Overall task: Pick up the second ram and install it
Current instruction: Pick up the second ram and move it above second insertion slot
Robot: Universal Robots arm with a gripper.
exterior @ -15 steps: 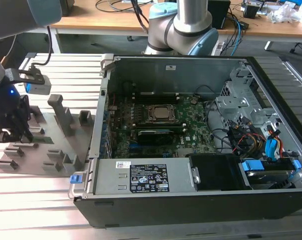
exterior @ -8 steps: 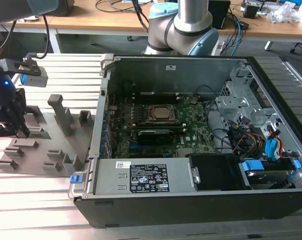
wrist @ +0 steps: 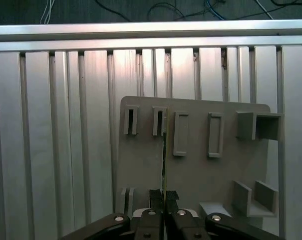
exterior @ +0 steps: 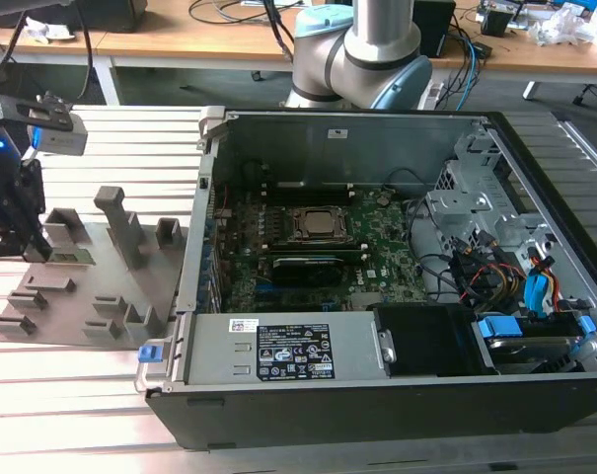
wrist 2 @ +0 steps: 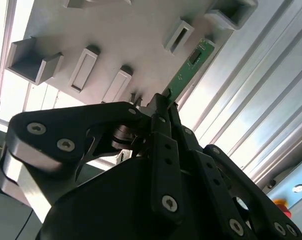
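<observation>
1. Your grey holder plate (wrist: pixel 200 175) lies right under the pincer (wrist: pixel 164 194). The memory stick (wrist: pixel 164 150) stands on edge over it and runs straight ahead from the fingertips.
2. The open computer case (exterior: pixel 347 148), with its circuit board (exterior: pixel 387 257) inside, sits well apart from the pincer.
3. Your arm points the pincer down at the holder plate, clamped on the memory stick's near end.

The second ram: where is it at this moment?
The second ram sits over the grey holder plate, pinched by the gripper, on the exterior view's left of the computer case.
</observation>
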